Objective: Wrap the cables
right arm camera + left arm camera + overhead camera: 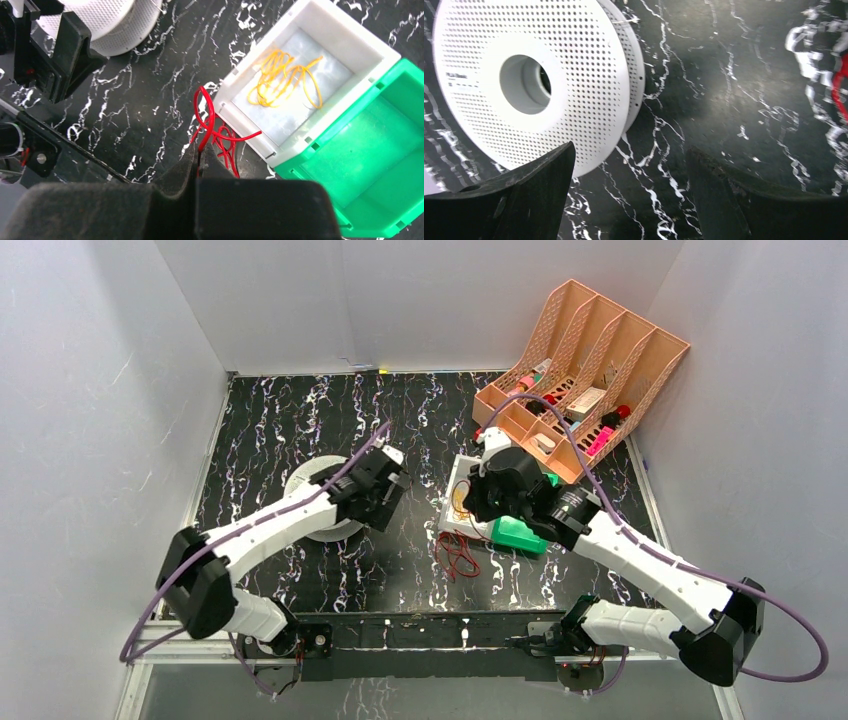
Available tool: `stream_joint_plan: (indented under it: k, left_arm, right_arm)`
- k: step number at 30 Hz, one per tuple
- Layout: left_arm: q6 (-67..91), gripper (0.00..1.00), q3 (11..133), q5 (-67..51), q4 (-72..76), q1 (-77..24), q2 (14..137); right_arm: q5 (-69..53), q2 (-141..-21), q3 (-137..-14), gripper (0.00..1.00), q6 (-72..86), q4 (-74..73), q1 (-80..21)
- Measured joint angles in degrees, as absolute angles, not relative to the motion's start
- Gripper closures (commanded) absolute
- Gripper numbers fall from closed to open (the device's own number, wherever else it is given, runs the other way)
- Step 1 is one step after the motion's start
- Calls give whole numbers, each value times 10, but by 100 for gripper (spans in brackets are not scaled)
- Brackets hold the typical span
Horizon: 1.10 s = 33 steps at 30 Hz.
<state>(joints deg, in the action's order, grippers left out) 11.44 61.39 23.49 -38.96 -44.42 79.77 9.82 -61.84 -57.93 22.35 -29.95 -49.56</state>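
The cables are thin red wires (209, 116) lying in a loose tangle on the black marbled table, just beside a white tray; from above the red cables (456, 554) lie in front of the tray. My right gripper (201, 148) is shut on one red strand, which rises in a loop from between its fingertips. My left gripper (630, 148) hangs open over bare table next to a white perforated spool (529, 85), with nothing between its fingers. A bit of red cable (840, 92) shows at the far right of the left wrist view.
The white tray (248, 127) holds thin yellow-orange wires (284, 77), and a green bin (380, 150) adjoins it. A peach slotted organizer (590, 360) with small items stands at the back right. White walls close in the table on three sides.
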Motion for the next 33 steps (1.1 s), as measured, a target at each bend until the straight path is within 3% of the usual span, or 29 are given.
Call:
stream_joint_plan:
  k: [11,15,21,28,33]
  left_arm:
    - [135,21,674,421,-411,-489,978]
    - [135,26,688,476,-417,-490,1028]
    - [137,49,695,531,-424,-490,1083]
    - [138,84,702,592,-443,-490,1101]
    - [135,98,714,642,-477,-491,1098]
  right_arm:
    - [100,-557,-523,100,225,-299,-477]
    - [99,-538,-516,100,225,-299,-473]
    - [99,-519,-501,100,223,-299,-472]
    - [99,-501,-497,100,223,-299,-472]
    - [99,-498,-497,100,223,-299,-470]
